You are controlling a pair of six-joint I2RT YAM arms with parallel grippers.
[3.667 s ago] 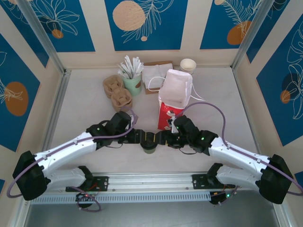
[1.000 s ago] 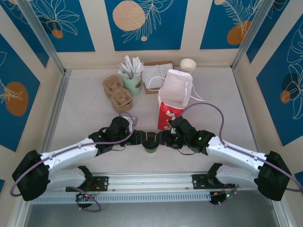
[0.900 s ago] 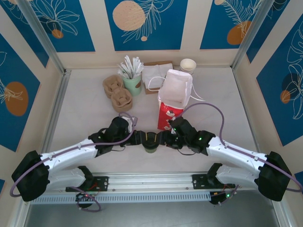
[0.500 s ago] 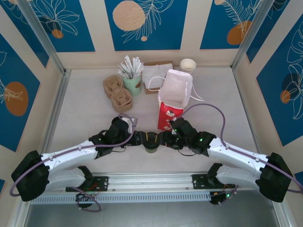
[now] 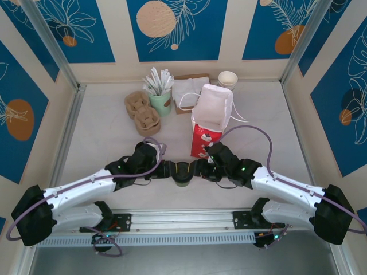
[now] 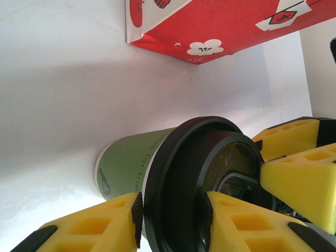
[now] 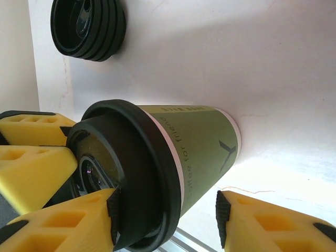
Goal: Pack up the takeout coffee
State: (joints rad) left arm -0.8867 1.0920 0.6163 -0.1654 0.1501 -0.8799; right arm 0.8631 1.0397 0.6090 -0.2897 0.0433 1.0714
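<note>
The takeout coffee (image 5: 182, 174) is an olive-green paper cup with a black lid. It stands upright near the table's front middle, between my two grippers. My left gripper (image 5: 172, 169) comes in from the left. In the left wrist view this gripper (image 6: 173, 220) is shut on the coffee (image 6: 131, 168) at the lid, one pad under the rim and one on top. My right gripper (image 5: 198, 169) comes in from the right. In the right wrist view it (image 7: 167, 218) is open: one pad touches the lid, the other stands clear of the coffee's (image 7: 194, 147) side.
The red-and-white bag (image 5: 211, 123) stands open-topped just behind and right of the cup; its red base (image 6: 220, 26) is close by. A stack of black lids (image 7: 86, 29) lies beyond the cup. Cardboard carriers (image 5: 142, 112), a green cup of sticks (image 5: 160, 94) and pale cups (image 5: 227, 79) line the back.
Since the earliest frame both grippers and the cup have hardly moved. Over the last second the left arm's elbow has moved a little; the grips look unchanged.
</note>
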